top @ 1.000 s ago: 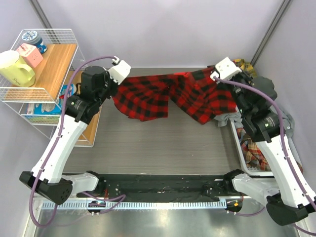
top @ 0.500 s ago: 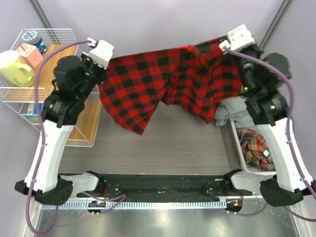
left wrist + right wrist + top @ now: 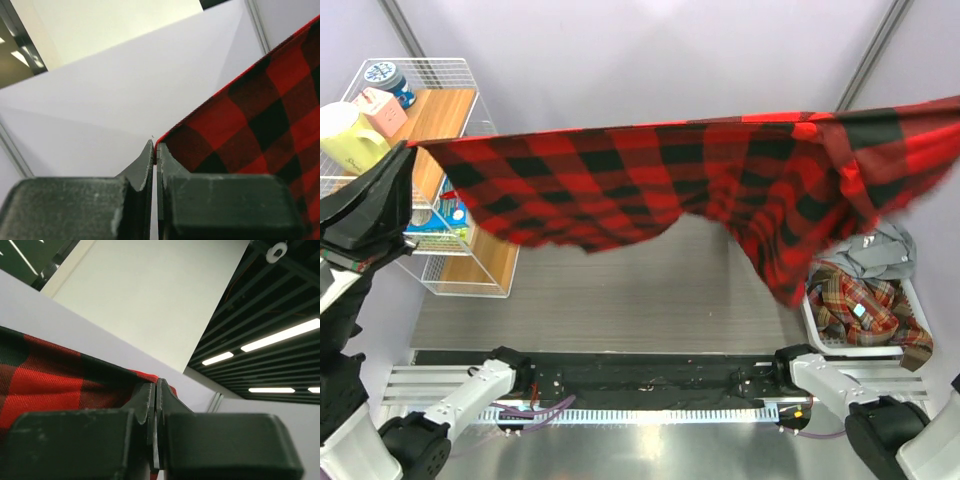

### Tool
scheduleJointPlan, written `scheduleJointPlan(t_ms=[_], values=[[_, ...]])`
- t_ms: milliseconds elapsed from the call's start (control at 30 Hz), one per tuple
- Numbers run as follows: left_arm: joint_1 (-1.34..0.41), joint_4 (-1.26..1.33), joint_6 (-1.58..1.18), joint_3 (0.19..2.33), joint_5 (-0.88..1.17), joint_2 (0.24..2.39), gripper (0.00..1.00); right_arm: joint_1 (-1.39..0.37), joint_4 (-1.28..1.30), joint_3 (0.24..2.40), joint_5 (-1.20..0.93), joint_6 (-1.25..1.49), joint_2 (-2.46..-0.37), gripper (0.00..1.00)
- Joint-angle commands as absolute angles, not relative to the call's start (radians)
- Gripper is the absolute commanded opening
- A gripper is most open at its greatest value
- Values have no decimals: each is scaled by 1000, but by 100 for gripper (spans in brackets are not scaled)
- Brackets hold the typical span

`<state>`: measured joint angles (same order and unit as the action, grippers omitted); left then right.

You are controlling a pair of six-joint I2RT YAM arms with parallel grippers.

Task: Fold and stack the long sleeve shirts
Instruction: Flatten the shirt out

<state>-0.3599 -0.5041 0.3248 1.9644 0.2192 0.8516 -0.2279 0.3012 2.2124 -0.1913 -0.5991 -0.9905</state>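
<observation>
Top view: I'm holding the red-and-black check shirt point(image 3: 650, 180) spread wide in the air above the table point(image 3: 620, 300), one edge stretched between the arms and the rest hanging, lowest right of centre where it is dangling just left of the white basket point(image 3: 812, 318). An orange-brown plaid shirt point(image 3: 865, 305) and a grey shirt point(image 3: 882, 250) are waiting in that basket. The left arm point(image 3: 365, 215) is looming beside the wire shelf point(image 3: 420, 75); the right arm's upper part is out of frame. Left wrist view: the left gripper point(image 3: 155, 150) is pinching closed on a corner of the check cloth. Right wrist view: the right gripper point(image 3: 155, 385) is clamping the cloth's top edge, jaws together. I'm reading this as the spreading step before the first fold. Next I'm needing to lower both arms evenly, keeping the edge taut, and lay the shirt flat clear of the basket. Against a second ago: the shirt was bunched low at the table's far edge with the arms close together; now it is riding high and pulled far wider.
</observation>
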Motion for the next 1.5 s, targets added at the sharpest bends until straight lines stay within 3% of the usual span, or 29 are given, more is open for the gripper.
scheduleJointPlan(t_ms=[0,133,333,467,600,633,700,733,767,833,933,967,1200,1467], values=[[-321,-518,350,1985,-36,913,0,-135,86,2204,-37,-612,-1043,1],[-321,-538,400,1927,-103,982,0,-135,116,2166,17,-666,-1146,1],[-319,-352,576,1570,-178,1071,0,-135,-23,1708,-106,-768,-1190,1],[-267,-203,623,1396,-131,1266,0,-135,-96,1473,-156,-775,-1301,1],[-218,-140,620,1429,-39,1534,0,-141,-159,1405,-163,-781,-1489,5],[-215,-138,626,1454,-38,1589,1,-143,-167,1413,-157,-775,-1535,22],[-215,-149,649,1578,-78,1783,15,-166,-132,1507,-125,-773,-1704,54],[-215,-169,646,1642,-171,1861,20,-178,-80,1556,-86,-779,-1759,75],[-215,-245,649,1713,-220,1926,34,-186,-34,1688,-54,-802,-1878,82],[-209,-358,628,1935,-293,2071,46,-193,145,1839,55,-790,-1971,89],[-198,-538,549,2002,-209,2074,65,-186,418,2086,90,-746,-2055,91],[-199,-578,535,1988,-116,2051,76,-187,492,2148,74,-733,-2057,91],[-233,-929,451,1769,228,1928,81,-178,952,2030,-103,-522,-1945,89],[-236,-931,420,1539,279,1818,82,-46,1258,2022,-198,-428,-1927,84]])
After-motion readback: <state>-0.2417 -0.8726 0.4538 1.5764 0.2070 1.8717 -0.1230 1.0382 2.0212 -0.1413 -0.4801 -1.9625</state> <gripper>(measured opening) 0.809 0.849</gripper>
